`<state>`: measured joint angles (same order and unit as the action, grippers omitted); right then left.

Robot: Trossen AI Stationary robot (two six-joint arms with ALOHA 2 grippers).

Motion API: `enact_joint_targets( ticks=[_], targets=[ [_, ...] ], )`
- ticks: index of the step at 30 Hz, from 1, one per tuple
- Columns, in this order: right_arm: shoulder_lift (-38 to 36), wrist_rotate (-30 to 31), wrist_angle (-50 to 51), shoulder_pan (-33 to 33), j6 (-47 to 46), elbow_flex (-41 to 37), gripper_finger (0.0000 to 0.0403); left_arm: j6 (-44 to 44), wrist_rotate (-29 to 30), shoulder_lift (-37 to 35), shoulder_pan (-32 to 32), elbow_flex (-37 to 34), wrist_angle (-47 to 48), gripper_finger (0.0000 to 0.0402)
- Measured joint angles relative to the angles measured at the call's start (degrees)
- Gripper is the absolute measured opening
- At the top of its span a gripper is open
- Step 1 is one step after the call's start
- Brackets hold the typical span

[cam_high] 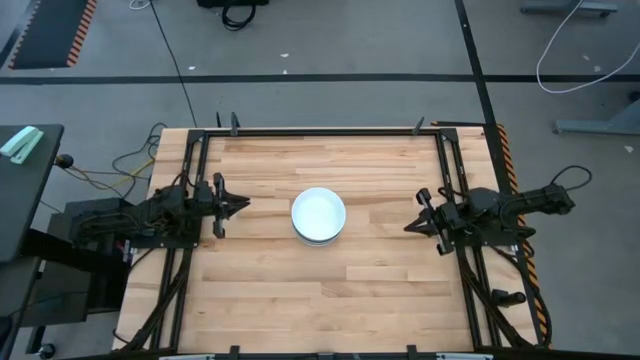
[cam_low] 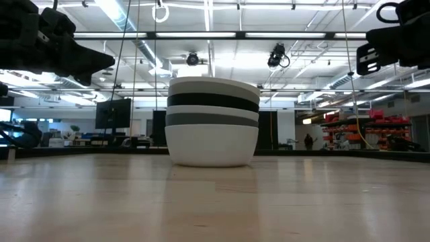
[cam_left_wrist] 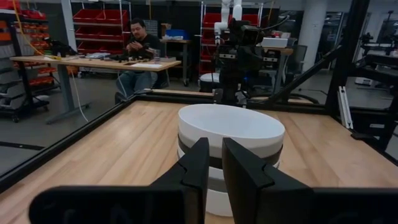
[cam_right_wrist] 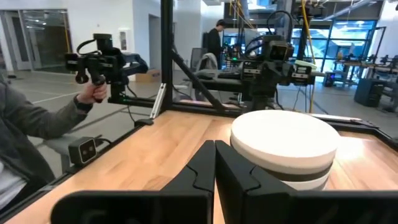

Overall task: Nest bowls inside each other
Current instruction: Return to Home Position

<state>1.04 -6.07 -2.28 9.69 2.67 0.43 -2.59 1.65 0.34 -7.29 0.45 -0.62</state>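
The bowls are nested in one stack [cam_high: 318,215] at the table's middle, and its bottom white bowl stands on the wood. The low view shows the stack [cam_low: 212,121] as bands from the top down: white, black, light, dark grey, white. My left gripper [cam_high: 243,205] hovers to the stack's left with its fingers pointing at the stack [cam_left_wrist: 230,134]; a narrow gap shows between the fingers [cam_left_wrist: 216,142]. My right gripper [cam_high: 410,226] hovers to the stack's right, also pointing at the stack [cam_right_wrist: 286,143], with its fingers shut [cam_right_wrist: 215,144]. Both grippers hang above the table [cam_low: 107,62] [cam_low: 363,57].
A black frame rail [cam_high: 320,131] runs around the wooden table top. Bare wood [cam_high: 320,300] lies on every side of the stack. Beyond the table, a person sits at a bench [cam_left_wrist: 138,43], and a person's hand holds a device [cam_right_wrist: 99,62].
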Motion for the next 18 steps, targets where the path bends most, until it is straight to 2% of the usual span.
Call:
enact_joint_targets(
  ticks=[8,18],
  targets=[
    [0.0,0.0,-0.02,-0.19,0.84,0.0,0.0018,0.26,0.0,0.0,0.0,0.0,0.11,0.0061],
    [0.0,0.0,-0.07,-0.19,-0.07,0.0,0.0018,-3.01,0.03,0.01,0.0,-0.08,-1.08,0.0051]
  ],
)
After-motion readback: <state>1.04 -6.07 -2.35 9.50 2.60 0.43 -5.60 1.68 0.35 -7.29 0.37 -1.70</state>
